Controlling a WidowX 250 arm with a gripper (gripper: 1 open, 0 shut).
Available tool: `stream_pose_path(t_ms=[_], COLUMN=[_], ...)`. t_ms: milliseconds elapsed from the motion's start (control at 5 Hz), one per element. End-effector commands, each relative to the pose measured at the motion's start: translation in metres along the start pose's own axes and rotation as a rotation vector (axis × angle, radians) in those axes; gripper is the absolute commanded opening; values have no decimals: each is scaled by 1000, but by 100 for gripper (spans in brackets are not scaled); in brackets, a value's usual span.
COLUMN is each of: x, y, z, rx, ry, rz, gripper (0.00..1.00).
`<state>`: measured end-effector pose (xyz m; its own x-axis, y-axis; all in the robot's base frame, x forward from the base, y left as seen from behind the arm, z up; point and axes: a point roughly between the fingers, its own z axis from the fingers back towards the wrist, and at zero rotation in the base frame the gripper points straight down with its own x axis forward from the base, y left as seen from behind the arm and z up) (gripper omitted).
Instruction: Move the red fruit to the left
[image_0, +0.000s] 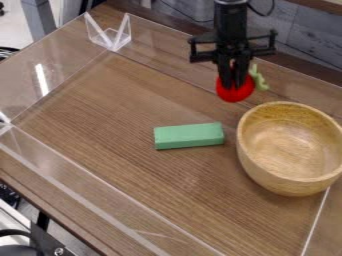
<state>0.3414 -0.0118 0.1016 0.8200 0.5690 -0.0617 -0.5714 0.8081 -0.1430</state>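
The red fruit (237, 89) is small, round and bright red, with a bit of green leaf showing at its right side. It hangs above the wooden tabletop, just behind the bowl. My gripper (233, 82) points straight down and is shut on the fruit, its dark fingers (229, 71) pinching the top half. The fruit's upper part is hidden between the fingers.
A wooden bowl (290, 144) stands at the right, close below and in front of the held fruit. A green rectangular block (189, 135) lies near the middle of the table. Clear plastic walls (54, 75) fence the wooden surface (107, 130).
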Motion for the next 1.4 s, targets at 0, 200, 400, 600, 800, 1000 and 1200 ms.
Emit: stream_pose_path(t_ms=[0,200,400,600,800,1000,1200], x=[10,32,60,77,90,102,103], y=[0,9,29,52,69,88,106], z=[41,63,78,79,77,74,46], rx=[-77,-85,-61,-42,-31,-28,2], ry=[-87,-107,-140,-155,-163,-176,-193], rz=[-5,35,76,159,223,318,285], gripper=[0,0,0,0,0,0,0])
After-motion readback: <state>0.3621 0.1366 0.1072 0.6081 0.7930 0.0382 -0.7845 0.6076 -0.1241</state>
